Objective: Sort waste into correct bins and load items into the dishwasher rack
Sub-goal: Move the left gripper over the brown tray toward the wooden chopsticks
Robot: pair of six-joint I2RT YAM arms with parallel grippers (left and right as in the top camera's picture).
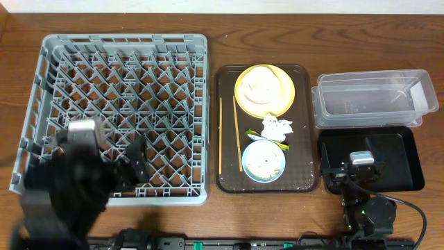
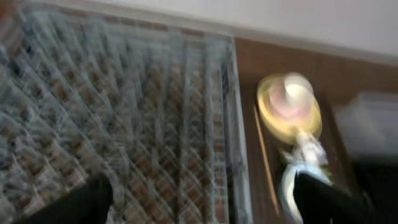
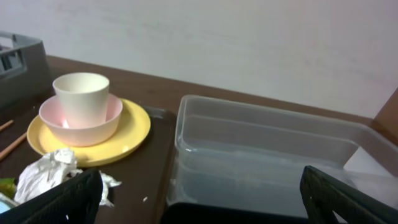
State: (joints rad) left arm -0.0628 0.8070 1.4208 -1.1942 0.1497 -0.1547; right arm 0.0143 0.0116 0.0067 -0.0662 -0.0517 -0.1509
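The grey dishwasher rack (image 1: pixel 118 104) fills the left of the table. My left gripper (image 1: pixel 128 163) hangs open over its front part, blurred, holding nothing (image 2: pixel 202 205). On the brown tray (image 1: pixel 300 104) a yellow plate (image 1: pixel 284 97) carries a pink bowl (image 3: pixel 81 121) with a white cup (image 3: pixel 82 96) in it. In front of the plate lie the crumpled tissue (image 1: pixel 276 127), a greenish wrapper (image 1: pixel 254 132) and a light blue bowl (image 1: pixel 263 162) with white crumbs. Two chopsticks (image 1: pixel 236 135) lie along the tray's left side. My right gripper (image 1: pixel 349 154) is open and empty over the black tray (image 1: pixel 402 163), facing the clear tub (image 3: pixel 267 155).
The clear tub (image 1: pixel 374 98) stands at the back right, directly behind the black tray. The rack's corner (image 3: pixel 18 62) shows at the left of the right wrist view. Cables and arm bases run along the table's front edge.
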